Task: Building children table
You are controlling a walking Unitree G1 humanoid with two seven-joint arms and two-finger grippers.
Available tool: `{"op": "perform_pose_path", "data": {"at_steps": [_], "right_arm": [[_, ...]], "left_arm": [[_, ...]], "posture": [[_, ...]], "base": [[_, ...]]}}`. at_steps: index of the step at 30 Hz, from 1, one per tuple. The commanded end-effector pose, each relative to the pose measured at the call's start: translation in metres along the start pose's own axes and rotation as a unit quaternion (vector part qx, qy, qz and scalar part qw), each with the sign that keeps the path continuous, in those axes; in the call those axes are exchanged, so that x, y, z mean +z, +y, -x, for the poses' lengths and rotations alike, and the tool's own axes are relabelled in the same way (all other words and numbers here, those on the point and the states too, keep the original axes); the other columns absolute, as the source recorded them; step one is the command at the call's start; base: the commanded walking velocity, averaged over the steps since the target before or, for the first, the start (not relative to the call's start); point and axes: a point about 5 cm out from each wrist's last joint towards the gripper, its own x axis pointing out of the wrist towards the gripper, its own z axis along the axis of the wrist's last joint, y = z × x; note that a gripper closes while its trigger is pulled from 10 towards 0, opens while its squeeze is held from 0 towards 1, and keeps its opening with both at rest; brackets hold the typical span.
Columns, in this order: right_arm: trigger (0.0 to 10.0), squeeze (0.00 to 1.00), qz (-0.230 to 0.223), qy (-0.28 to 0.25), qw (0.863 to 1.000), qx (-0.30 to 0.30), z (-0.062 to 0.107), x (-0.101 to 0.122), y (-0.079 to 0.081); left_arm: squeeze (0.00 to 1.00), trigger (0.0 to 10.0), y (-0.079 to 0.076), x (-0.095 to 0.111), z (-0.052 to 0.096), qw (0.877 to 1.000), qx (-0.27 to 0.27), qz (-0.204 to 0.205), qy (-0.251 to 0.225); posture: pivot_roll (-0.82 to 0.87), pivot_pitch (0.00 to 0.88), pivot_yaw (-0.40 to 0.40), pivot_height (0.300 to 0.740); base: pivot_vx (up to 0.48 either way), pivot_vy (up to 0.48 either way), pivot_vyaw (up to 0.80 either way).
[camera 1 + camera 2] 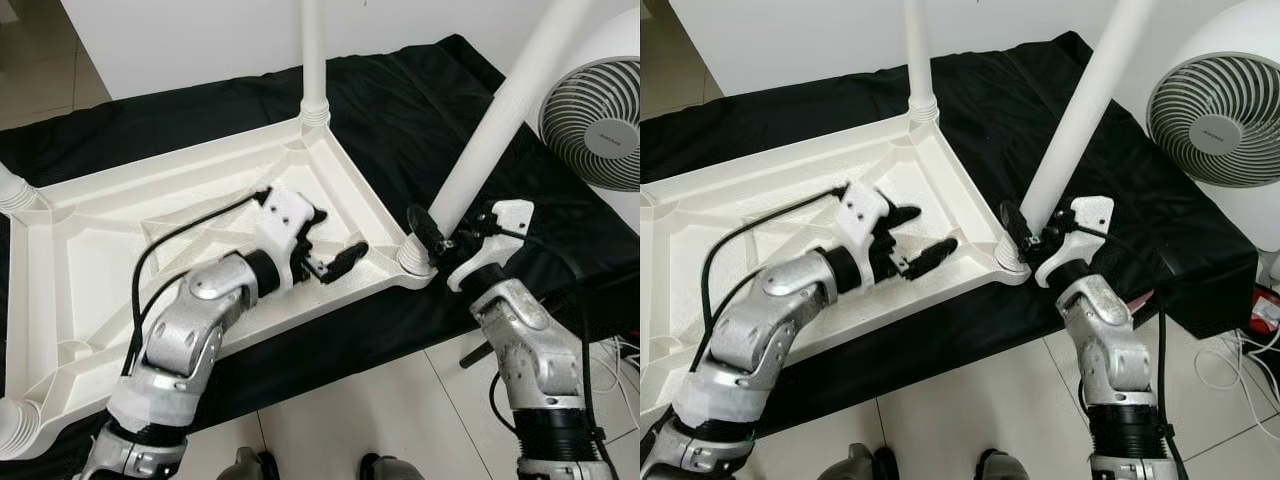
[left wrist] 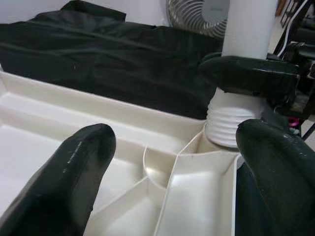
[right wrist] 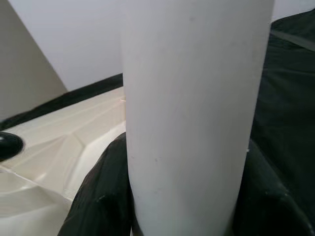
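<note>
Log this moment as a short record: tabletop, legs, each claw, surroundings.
tabletop: white plastic tabletop lying underside up on a black cloth
legs: far leg upright in its corner; near leg seated in its corner socket, tilted
right claw: right claw shut around the near leg's base
left claw: left claw open over the ribbed underside, holding nothing
surroundings: white fan, tiled floor

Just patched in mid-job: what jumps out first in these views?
An upside-down white tabletop lies on a black cloth, legs pointing up. The right hand grips the near-corner leg just above its socket. The left hand hovers open over the tabletop's ribbed underside, beside that corner.
</note>
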Motion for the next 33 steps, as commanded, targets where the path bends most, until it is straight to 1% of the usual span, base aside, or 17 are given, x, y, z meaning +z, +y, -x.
{"op": "perform_pose_path", "data": {"at_steps": [1, 2, 3, 4, 5, 9, 11, 14, 16, 17, 18, 21, 27, 28, 29, 32, 33], "right_arm": [[10.0, 0.00, -0.014, -0.013, 0.999, 0.031, -0.005, 0.011, 0.005], [10.0, 0.00, -0.019, -0.022, 0.999, 0.043, -0.009, 0.018, 0.005], [10.0, 0.00, -0.028, -0.027, 0.998, 0.055, -0.013, 0.023, 0.006], [10.0, 0.00, -0.034, -0.029, 0.997, 0.062, -0.015, 0.026, 0.007], [10.0, 0.00, -0.037, -0.027, 0.996, 0.076, -0.018, 0.028, 0.009], [10.0, 0.00, -0.028, -0.020, 0.994, 0.100, -0.022, 0.031, 0.012], [10.0, 0.00, -0.013, -0.004, 0.993, 0.121, -0.026, 0.031, 0.016], [10.0, 0.00, 0.001, 0.008, 0.991, 0.134, -0.027, 0.031, 0.018], [10.0, 0.00, 0.022, 0.025, 0.988, 0.153, -0.027, 0.030, 0.020], [10.0, 0.00, 0.045, 0.049, 0.983, 0.169, -0.028, 0.027, 0.021], [10.0, 0.00, 0.045, 0.049, 0.983, 0.169, -0.028, 0.027, 0.021], [10.0, 0.00, 0.113, 0.109, 0.966, 0.206, -0.029, 0.017, 0.020], [10.0, 0.00, 0.128, 0.129, 0.957, 0.225, -0.028, 0.014, 0.019], [10.0, 0.00, 0.134, 0.136, 0.951, 0.241, -0.027, 0.012, 0.020], [10.0, 0.00, 0.134, 0.136, 0.951, 0.241, -0.027, 0.012, 0.020], [10.0, 0.00, 0.147, 0.145, 0.940, 0.270, -0.025, 0.011, 0.023], [10.0, 0.00, 0.147, 0.145, 0.940, 0.270, -0.025, 0.011, 0.023]], "left_arm": [[1.00, 10.0, 0.003, 0.002, 0.000, 1.000, 0.003, 0.000, 0.001], [1.00, 10.0, 0.005, 0.008, -0.002, 1.000, 0.004, -0.005, -0.006], [0.44, 10.0, 0.006, 0.015, -0.005, 1.000, 0.002, -0.006, -0.015], [0.44, 10.0, 0.005, 0.019, -0.006, 1.000, 0.000, -0.007, -0.021], [0.00, 10.0, 0.005, 0.025, -0.009, 1.000, -0.004, 0.000, -0.030], [0.00, 10.0, 0.002, 0.036, -0.013, 0.999, -0.016, 0.018, -0.049], [0.00, 10.0, 0.001, 0.043, -0.017, 0.998, -0.021, 0.032, -0.057], [0.00, 10.0, 0.002, 0.046, -0.018, 0.997, -0.023, 0.033, -0.059], [0.00, 10.0, 0.002, 0.052, -0.020, 0.997, -0.028, 0.034, -0.065], [0.00, 10.0, 0.002, 0.057, -0.021, 0.996, -0.032, 0.033, -0.070], [0.00, 10.0, 0.002, 0.057, -0.021, 0.996, -0.032, 0.033, -0.070], [0.00, 10.0, 0.006, 0.069, -0.027, 0.996, -0.030, 0.032, -0.080], [0.00, 10.0, 0.007, 0.075, -0.029, 0.995, -0.027, 0.037, -0.085], [0.00, 10.0, 0.007, 0.077, -0.030, 0.995, -0.027, 0.040, -0.087], [0.00, 10.0, 0.007, 0.077, -0.030, 0.995, -0.027, 0.040, -0.087], [0.00, 10.0, 0.005, 0.079, -0.035, 0.995, -0.031, 0.050, -0.081], [0.00, 10.0, 0.005, 0.079, -0.035, 0.995, -0.031, 0.050, -0.081]], "posture": [[-0.09, 0.125, 0.058, 0.740], [-0.08, 0.121, 0.055, 0.740], [-0.08, 0.118, 0.054, 0.740], [-0.08, 0.118, 0.054, 0.740], [-0.08, 0.116, 0.052, 0.740], [-0.08, 0.113, 0.050, 0.740], [-0.08, 0.111, 0.052, 0.740], [-0.08, 0.111, 0.052, 0.740], [-0.08, 0.110, 0.050, 0.740], [-0.08, 0.112, 0.050, 0.740], [-0.08, 0.112, 0.050, 0.740], [-0.08, 0.114, 0.044, 0.740], [-0.08, 0.117, 0.039, 0.740], [-0.08, 0.117, 0.036, 0.740], [-0.08, 0.117, 0.036, 0.740], [-0.08, 0.117, 0.036, 0.740], [-0.08, 0.117, 0.036, 0.740]], "base": [[0.000, 0.000, 0.00], [0.000, 0.000, 0.00], [0.000, 0.000, 0.00], [0.000, 0.000, 0.00], [0.000, 0.000, 0.00], [0.000, 0.000, 0.00], [0.000, 0.000, 0.00], [0.000, 0.000, 0.00], [0.000, 0.000, 0.00], [0.000, 0.000, 0.00], [0.000, 0.000, 0.00], [0.000, 0.000, 0.00], [0.000, 0.000, 0.00], [0.000, 0.000, 0.00], [0.000, 0.000, 0.00], [0.000, 0.000, 0.00], [0.000, 0.000, 0.00]]}}
